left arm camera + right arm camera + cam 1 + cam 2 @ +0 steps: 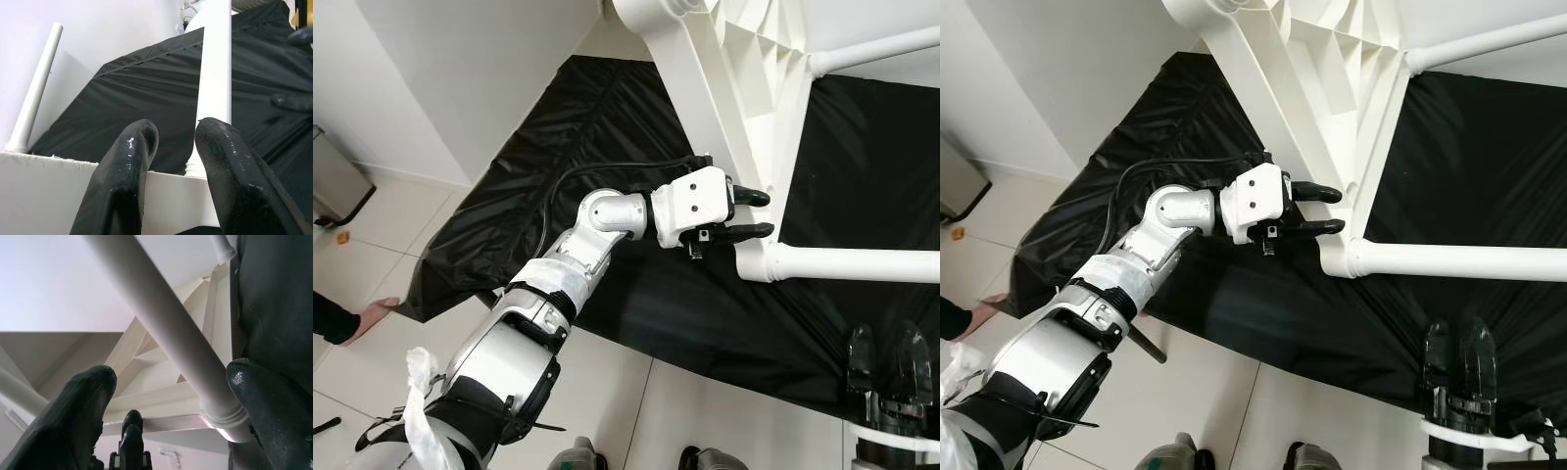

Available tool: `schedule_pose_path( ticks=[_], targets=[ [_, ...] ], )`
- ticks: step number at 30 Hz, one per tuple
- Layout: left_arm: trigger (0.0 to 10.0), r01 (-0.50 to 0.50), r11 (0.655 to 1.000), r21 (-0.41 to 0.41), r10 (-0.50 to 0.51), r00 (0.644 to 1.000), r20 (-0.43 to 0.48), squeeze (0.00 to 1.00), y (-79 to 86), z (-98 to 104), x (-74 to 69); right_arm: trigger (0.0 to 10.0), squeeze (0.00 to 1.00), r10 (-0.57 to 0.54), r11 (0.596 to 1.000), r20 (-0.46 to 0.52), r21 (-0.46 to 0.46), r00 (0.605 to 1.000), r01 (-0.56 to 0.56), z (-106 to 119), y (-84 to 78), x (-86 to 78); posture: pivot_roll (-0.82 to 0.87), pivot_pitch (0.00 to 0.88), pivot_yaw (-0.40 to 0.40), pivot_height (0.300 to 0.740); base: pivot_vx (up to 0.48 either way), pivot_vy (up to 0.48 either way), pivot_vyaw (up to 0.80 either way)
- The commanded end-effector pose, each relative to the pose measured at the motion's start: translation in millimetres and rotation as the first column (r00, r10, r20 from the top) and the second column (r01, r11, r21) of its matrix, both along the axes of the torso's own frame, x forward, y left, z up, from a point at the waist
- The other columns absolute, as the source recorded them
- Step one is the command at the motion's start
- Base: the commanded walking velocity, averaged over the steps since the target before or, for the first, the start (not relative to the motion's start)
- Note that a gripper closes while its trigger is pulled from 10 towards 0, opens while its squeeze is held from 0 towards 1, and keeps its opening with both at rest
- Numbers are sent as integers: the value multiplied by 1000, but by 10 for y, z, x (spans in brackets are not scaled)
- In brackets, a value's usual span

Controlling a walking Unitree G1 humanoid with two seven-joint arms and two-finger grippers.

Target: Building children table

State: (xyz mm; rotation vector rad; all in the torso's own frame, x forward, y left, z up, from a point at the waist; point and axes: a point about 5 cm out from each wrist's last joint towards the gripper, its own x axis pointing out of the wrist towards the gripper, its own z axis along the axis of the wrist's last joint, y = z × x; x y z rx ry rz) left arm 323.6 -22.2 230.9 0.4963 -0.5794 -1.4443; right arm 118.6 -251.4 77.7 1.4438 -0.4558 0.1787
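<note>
I have the left gripper reached out at about one o'clock from the robot's body, its two black fingers parted a little with nothing pinched between them. The tips sit against the corner of the white plastic children's table frame, just where a white round tube leg plugs into its socket, and I judge I am steadying that joint so the leg seats squarely. The frame lies tipped over a crumpled black plastic sheet, spread over a table top above the pale tiled floor. At five o'clock the right gripper hangs low with its fingers well apart; its wrist view has that tube running between them, untouched. A person's bare foot rests on the tiles at nine o'clock.
</note>
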Motion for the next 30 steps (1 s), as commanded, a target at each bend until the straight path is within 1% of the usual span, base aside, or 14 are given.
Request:
schedule_pose_path(
  ticks=[1,2,3,4,6,7,8,9,10,11,12,13,14,30],
  targets=[
    [10000,-124,989,-77,124,992,-2,0,159,158,166,10000,0,-100,961,-172,237,980,139,-418,474,-344,-41,127,133,740,0,0,0],
    [10000,-121,990,-77,122,993,3,0,156,157,173,10000,0,-108,970,-172,197,979,142,-378,442,-329,-39,125,133,740,0,0,0],
    [10000,-119,990,-77,120,993,6,0,153,160,181,10000,0,-136,982,-187,107,973,157,-301,397,-278,-36,124,133,740,0,0,0],
    [10000,-119,990,-77,120,993,6,0,153,160,181,10000,0,-136,982,-187,107,973,157,-301,397,-278,-36,124,133,740,0,0,0],
    [10000,-114,991,-74,115,993,13,0,152,163,189,10000,0,-171,985,-177,-32,969,168,-146,344,-192,-39,122,134,740,0,0,0],
    [10000,-114,991,-74,115,993,13,0,152,163,189,10000,0,-171,985,-177,-32,969,168,-146,344,-192,-39,122,134,740,0,0,0],
    [10000,-114,991,-75,115,993,14,0,152,166,192,10000,0,-182,982,-143,-75,973,173,-45,324,-141,-42,122,136,740,0,0,0],
    [10000,-111,991,-78,113,993,19,0,149,174,191,10000,0,-184,980,-96,-98,978,175,88,313,-78,-42,121,135,740,0,0,0],
    [10000,-111,991,-78,113,993,19,0,149,174,191,10000,0,-184,980,-96,-98,978,175,88,313,-78,-42,121,135,740,0,0,0],
    [10000,-110,991,-81,112,993,22,0,148,179,190,10000,0,-186,978,-65,-110,981,178,179,308,-40,-41,121,134,740,0,0,0],
    [10000,-110,991,-81,112,993,22,0,148,179,190,10000,0,-186,978,-65,-110,981,178,179,308,-40,-41,121,134,740,0,0,0],
    [10000,-111,990,-85,113,993,21,0,145,186,193,10000,0,-186,974,-28,-137,982,181,315,330,11,-41,121,134,740,0,0,0],
    [10000,-111,990,-87,113,993,22,0,145,189,196,10000,0,-170,967,23,-188,985,171,505,375,81,-39,119,133,740,0,0,0],
    [10000,-111,990,-87,113,993,22,0,145,189,196,10000,0,-170,967,23,-188,985,171,505,375,81,-39,119,133,740,0,0,0]
  ],
)
